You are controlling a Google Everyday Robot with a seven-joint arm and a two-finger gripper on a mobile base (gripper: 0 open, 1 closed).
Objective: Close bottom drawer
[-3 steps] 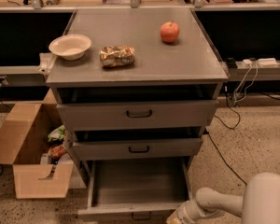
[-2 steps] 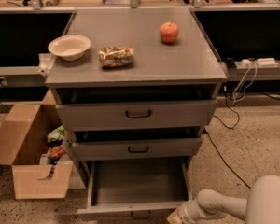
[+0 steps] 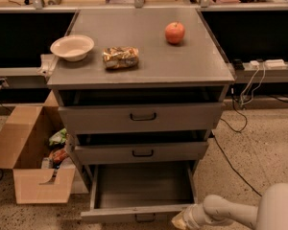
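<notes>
Bottom drawer [image 3: 143,188] stands open at the cabinet's [image 3: 149,56] foot, front facing 6 o'clock, long axis 9-to-3. Gripper [image 3: 183,220] at the front's 3 o'clock end, possibly touching; its opening can't be told. Speckled floor [image 3: 261,147]; cardboard box [image 3: 24,152] at 9.

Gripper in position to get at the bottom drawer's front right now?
Likely yes: the gripper is low at the right end of the bottom drawer front panel, with nothing between them. Whether they already touch is unclear.
</notes>
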